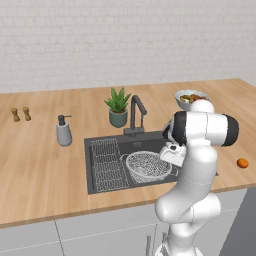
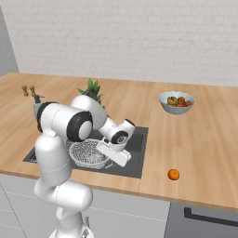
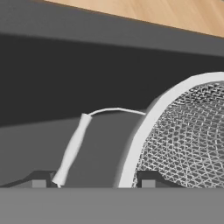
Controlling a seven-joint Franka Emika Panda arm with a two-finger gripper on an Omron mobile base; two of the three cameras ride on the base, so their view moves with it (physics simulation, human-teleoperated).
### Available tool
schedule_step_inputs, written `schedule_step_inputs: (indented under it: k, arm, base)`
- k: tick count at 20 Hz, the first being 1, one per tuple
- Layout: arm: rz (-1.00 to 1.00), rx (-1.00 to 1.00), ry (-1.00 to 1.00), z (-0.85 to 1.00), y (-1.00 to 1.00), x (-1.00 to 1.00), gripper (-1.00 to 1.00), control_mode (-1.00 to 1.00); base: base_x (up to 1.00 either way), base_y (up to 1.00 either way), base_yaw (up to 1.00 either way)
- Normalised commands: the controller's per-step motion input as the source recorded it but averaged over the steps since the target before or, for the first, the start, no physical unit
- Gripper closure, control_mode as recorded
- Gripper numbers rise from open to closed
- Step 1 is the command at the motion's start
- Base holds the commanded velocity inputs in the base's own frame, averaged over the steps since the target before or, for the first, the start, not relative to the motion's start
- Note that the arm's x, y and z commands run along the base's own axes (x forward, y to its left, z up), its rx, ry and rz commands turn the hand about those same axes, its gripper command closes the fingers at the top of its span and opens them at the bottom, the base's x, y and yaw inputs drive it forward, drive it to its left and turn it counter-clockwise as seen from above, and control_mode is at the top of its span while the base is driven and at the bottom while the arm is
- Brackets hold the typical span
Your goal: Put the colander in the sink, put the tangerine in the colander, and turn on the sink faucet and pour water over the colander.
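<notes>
The silver mesh colander [image 1: 146,166] [image 2: 86,152] [image 3: 183,140] sits in the dark sink [image 1: 150,140] [image 2: 137,139], right of its wire rack [image 1: 107,162]. My gripper [image 1: 168,158] [image 2: 108,155] [image 3: 94,181] reaches down at the colander's right side. In the hand view one fingertip stands outside the thin wire side handle [image 3: 72,146] and the other inside the metal rim, still open around them. The tangerine [image 1: 242,163] [image 2: 173,174] lies on the counter well right of the sink, near the front edge. The dark angular faucet [image 1: 136,112] rises behind the basin.
A potted plant [image 1: 118,107] [image 2: 90,87] stands left of the faucet. Further left is a grey soap dispenser [image 1: 63,132], with two small shakers [image 1: 21,114] [image 2: 29,90] at the far left. A bowl of mixed fruit [image 1: 190,98] [image 2: 176,102] sits behind the sink's right end.
</notes>
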Motion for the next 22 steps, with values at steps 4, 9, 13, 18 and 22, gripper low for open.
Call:
schedule_step_inputs:
  k: [4,9,13,18,22]
  arm:
    - [0.0,0.0,-0.01,0.01,0.0,0.0,-1.0,-1.0]
    - [0.0,0.0,-0.1,0.47,-0.01,0.0,-1.0,-1.0]
    - [0.0,0.0,-0.09,0.84,-0.12,0.0,-1.0,-1.0]
    - [-0.01,0.0,-0.03,0.72,-0.1,-0.06,-1.0,-1.0]
    - [-0.36,-0.06,0.03,0.87,-0.25,-0.09,-1.0,-1.0]
  base:
    - [0.0,0.0,0.0]
    - [0.0,0.0,0.0]
    - [0.0,0.0,0.0]
    - [0.0,0.0,0.0]
    - [0.0,0.0,0.0]
